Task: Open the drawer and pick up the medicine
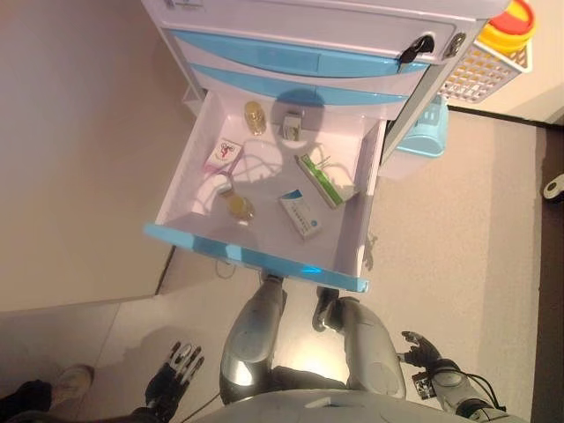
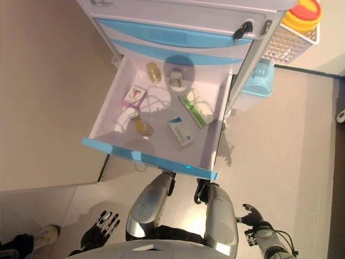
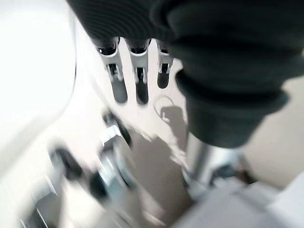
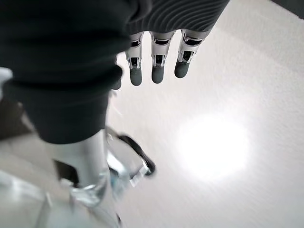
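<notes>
So the white drawer with the light blue front (image 1: 256, 256) is already pulled right out of the white and blue cart (image 1: 308, 53), and the medicine is all still lying in it: a blue and white box (image 1: 300, 214), a green and white box (image 1: 319, 179), a pink and white box (image 1: 224, 153), a small yellow bottle (image 1: 255, 116), another yellowish bottle (image 1: 238, 205) and a small white bottle (image 1: 292, 126).

What I'd watch: you're reaching down into a deep tray, so the blue front edge or the side wall could catch your wrist. My guess is the boxes will slide instead of lifting if your fingers land flat on them, and the bottles lying down will likely roll.

Both hands hang low at the robot's sides, well apart from the drawer. Your left hand (image 1: 181, 366) has its fingers straight and relaxed, holding nothing. Your right hand (image 1: 421, 350) is the same, fingers spread loosely over the pale floor (image 1: 458, 247), empty
</notes>
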Tool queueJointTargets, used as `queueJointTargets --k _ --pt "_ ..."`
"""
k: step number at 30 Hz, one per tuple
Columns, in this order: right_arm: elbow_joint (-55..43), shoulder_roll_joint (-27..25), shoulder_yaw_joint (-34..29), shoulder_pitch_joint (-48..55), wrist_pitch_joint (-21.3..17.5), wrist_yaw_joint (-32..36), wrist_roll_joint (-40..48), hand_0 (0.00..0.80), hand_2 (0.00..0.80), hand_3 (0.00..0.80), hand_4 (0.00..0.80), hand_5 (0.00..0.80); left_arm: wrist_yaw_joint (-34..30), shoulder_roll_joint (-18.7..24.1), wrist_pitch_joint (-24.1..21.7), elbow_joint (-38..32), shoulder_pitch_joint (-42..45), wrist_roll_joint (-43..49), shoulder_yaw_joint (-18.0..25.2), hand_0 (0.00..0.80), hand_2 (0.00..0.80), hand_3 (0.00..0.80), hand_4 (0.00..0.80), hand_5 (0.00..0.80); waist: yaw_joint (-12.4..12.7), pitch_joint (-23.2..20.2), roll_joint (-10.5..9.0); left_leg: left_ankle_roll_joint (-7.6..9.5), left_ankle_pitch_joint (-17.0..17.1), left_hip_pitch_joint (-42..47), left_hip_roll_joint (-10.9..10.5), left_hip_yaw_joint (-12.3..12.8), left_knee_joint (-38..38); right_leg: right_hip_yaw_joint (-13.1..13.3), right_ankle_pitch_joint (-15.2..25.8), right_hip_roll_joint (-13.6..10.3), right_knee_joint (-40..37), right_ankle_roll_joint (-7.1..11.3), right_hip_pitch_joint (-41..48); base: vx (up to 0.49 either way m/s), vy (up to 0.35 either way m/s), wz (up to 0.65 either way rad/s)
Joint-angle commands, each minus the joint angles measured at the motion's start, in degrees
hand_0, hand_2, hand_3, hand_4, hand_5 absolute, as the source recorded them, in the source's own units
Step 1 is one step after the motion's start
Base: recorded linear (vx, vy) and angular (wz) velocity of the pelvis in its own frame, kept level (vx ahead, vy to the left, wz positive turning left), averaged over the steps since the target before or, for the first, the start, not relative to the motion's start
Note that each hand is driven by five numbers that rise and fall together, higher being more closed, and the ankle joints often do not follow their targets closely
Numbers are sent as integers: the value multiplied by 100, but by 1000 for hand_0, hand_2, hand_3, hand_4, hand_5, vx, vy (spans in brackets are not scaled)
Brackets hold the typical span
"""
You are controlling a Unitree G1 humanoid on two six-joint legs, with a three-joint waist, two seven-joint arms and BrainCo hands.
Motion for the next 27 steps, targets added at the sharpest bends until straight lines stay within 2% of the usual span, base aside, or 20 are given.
queueJointTargets --k 1,3,6,11,14,18,21,27 --pt "-31 -86 -326 489 -247 -699 521 0 0 0 0 0 1173 508 -980 -137 351 2221 -473 0 0 0 0 0 -102 -393 -191 313 609 -309 -452 449 -518 -7 483 228 -349 429 410 27 -7 -5" --pt "-213 -128 -563 544 -420 -1018 732 0 0 0 0 0 1513 616 -1007 -270 363 2919 -775 0 0 0 0 0 -143 -417 -314 395 542 -133 -448 514 -595 82 593 242 -537 527 490 33 -34 -6" --pt "-623 -179 -803 631 -790 -1372 895 0 0 0 0 0 1674 725 -877 -408 426 3194 -1055 0 0 0 0 0 -230 -496 -481 504 525 51 -403 606 -747 167 814 275 -825 663 538 21 -56 -26" --pt "-2429 -351 -946 678 -1010 -2002 542 0 0 0 0 0 1606 805 -430 -420 385 2414 -1027 0 0 0 0 0 -509 -700 -836 718 399 310 -345 880 -1018 407 1199 278 -1378 901 518 -58 -17 -35" --pt "-3483 -504 -969 549 -1055 -2069 555 0 0 0 0 0 1682 779 -247 -398 219 2086 -971 0 0 0 0 0 -659 -816 -1002 770 354 296 -313 1066 -1130 515 1402 242 -1677 1006 433 -177 21 -50" --pt "-4676 -617 -890 301 -1159 -1834 390 0 0 0 0 0 1848 583 -48 -357 -68 1882 -968 0 0 0 0 0 -800 -957 -1099 798 334 317 -277 1267 -1342 615 1583 164 -1981 1115 351 -153 45 -40" --pt "-5573 -694 -720 185 -1279 -1482 -83 0 0 0 0 0 1968 420 8 -278 -235 2031 -962 0 0 0 0 0 -861 -1095 -1139 795 354 390 -244 1373 -1562 629 1632 115 -2145 1161 356 -103 44 -34" --pt "-6737 -1273 -135 -26 -1482 -596 -813 0 0 0 0 0 2125 243 -15 -100 -414 2266 -1143 0 0 0 0 0 -807 -1398 -1190 765 346 669 -246 1409 -1976 552 1558 82 -2426 1174 624 -8 19 -8"
